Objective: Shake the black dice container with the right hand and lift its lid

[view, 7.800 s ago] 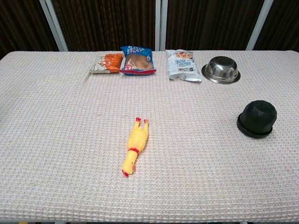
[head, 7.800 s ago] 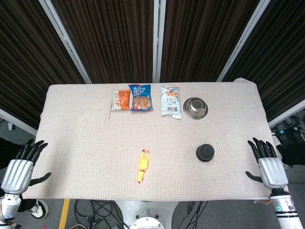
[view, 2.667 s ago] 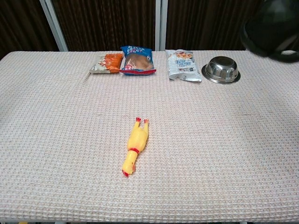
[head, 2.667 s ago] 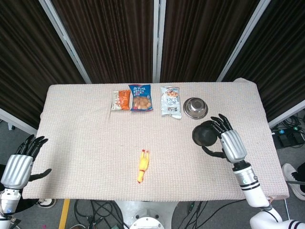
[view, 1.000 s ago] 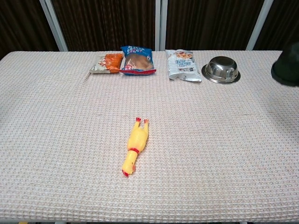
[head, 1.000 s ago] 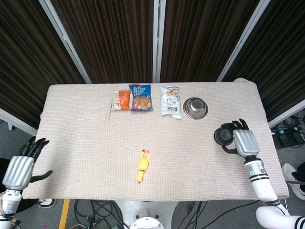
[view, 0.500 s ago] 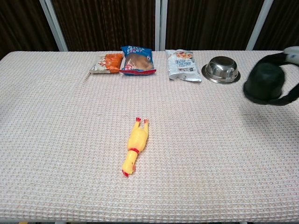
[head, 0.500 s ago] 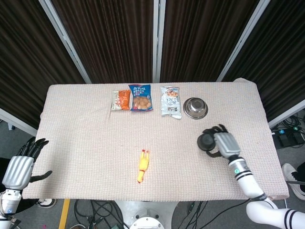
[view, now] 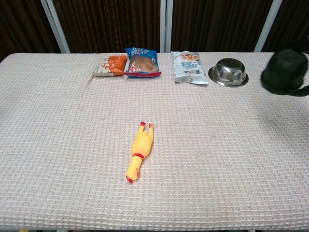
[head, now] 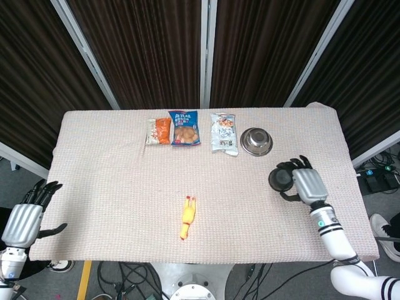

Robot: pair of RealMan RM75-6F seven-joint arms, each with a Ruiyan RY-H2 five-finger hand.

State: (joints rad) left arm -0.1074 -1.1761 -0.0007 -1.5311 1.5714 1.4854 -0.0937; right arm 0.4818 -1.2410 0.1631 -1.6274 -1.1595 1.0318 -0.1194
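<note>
The right hand has its fingers wrapped around the black dice container, held off the surface at about 4 o'clock of the steel bowl. Judging by that, the shaking is under way with the lid not yet lifted. The left hand hangs idle off the surface's 8 o'clock corner, fingers spread and holding nothing.

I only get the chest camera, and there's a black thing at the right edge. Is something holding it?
Observer: Yes. In the head view the right hand grips the black dice container.
Operator: Is it sitting on the table?
Observer: No, the right hand is holding the container off the table, nearer than the steel bowl.
Operator: Where is the other hand?
Observer: The left hand is off the table's left edge, fingers apart, holding nothing.
</note>
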